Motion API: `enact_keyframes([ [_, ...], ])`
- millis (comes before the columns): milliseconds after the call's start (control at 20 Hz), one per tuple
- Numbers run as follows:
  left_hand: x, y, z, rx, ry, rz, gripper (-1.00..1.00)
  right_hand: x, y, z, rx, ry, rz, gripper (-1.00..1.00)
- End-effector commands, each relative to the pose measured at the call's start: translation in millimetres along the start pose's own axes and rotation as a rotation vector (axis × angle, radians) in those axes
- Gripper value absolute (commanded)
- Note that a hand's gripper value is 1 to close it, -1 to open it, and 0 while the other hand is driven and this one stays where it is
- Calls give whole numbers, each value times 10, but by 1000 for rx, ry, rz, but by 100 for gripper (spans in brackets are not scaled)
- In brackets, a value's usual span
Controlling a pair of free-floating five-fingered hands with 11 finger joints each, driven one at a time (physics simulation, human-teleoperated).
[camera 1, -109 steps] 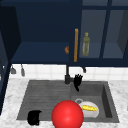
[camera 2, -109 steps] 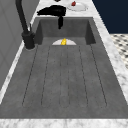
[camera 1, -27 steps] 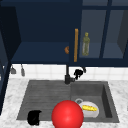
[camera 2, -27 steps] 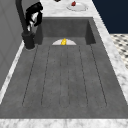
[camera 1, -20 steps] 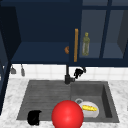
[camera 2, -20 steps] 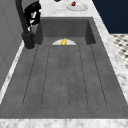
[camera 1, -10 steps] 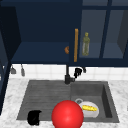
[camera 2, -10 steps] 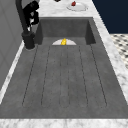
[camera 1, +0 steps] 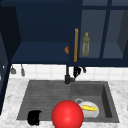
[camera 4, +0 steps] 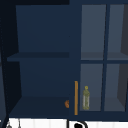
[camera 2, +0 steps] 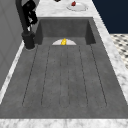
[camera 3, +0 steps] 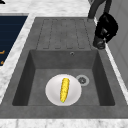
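My right hand [camera 1: 77, 71] hangs at the back of the sink, right beside the black faucet [camera 1: 67, 76]. In the left side view the right hand [camera 2: 30, 11] is curled against the faucet's neck [camera 2: 24, 23]. In the right side view the right hand [camera 3: 107, 27] looks bunched just above the faucet's base [camera 3: 100, 44]. My left hand [camera 1: 34, 117] floats idle at the drainboard's front left corner. A white plate [camera 3: 53, 96] with a corn cob [camera 3: 64, 89] lies in the basin.
A large red ball [camera 1: 67, 115] sits at the sink's front edge, left of the plate [camera 1: 93, 113]. The ribbed drainboard [camera 2: 65, 75] is left of the basin. In the wall cabinet are a green bottle [camera 4: 86, 98] and an orange door handle [camera 4: 76, 97]. A second plate [camera 2: 76, 5] sits on the counter.
Since 5.5 s ago my right hand has moved from above the basin, fingers spread, back to the faucet and curled there. It has barely shifted over the last second. The left hand stayed put.
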Motion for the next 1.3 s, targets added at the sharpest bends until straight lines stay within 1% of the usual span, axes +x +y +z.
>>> enact_keyframes([
  [0, 0, 0, 0, 0, 0, 0, 0, 199, -36, 47, 26, -49, -1, 100],
  [100, 0, 0, 0, 0, 0, 0, 0, 193, 24, 53, 11, -43, 10, 100],
  [150, 0, 0, 0, 0, 0, 0, 0, 208, 54, 57, -1, -34, 34, 100],
  [300, 0, 0, 0, 0, 0, 0, 0, 231, 110, 45, -9, 3, 39, 100],
  [350, 0, 0, 0, 0, 0, 0, 0, 211, 170, 84, -10, 22, 41, -100],
  [400, 0, 0, 0, 0, 0, 0, 0, 33, 182, 154, 3, 5, 49, -100],
  [450, 0, 0, 0, 0, 0, 0, 0, 39, 136, 127, -22, -36, 63, -100],
  [500, 0, 0, 0, 0, 0, 0, 0, 16, 113, 105, -21, -67, 76, -100],
  [550, 0, 0, 0, 0, 0, 0, 0, 35, 106, 116, -22, -83, 93, -100],
  [700, 0, 0, 0, 0, 0, 0, 0, 23, 128, 134, -11, -128, 98, -100],
  [850, 0, 0, 0, 0, 0, 0, 0, 14, 200, 119, 26, -158, 96, -100],
  [900, 0, 0, 0, 0, 0, 0, 0, 16, 164, 146, 41, -169, 81, -100],
  [950, 0, 0, 0, 0, 0, 0, 0, -2, 183, 183, 37, -183, 66, -100],
  [1000, 0, 0, 0, 0, 0, 0, 0, -64, 176, 251, 17, -196, 53, -100],
  [1100, 0, 0, 0, 0, 0, 0, 0, -124, 201, 305, 19, -225, 52, -100],
  [1250, 0, 0, 0, 0, 0, 0, 0, -227, 278, 378, 31, -279, 36, -100],
])
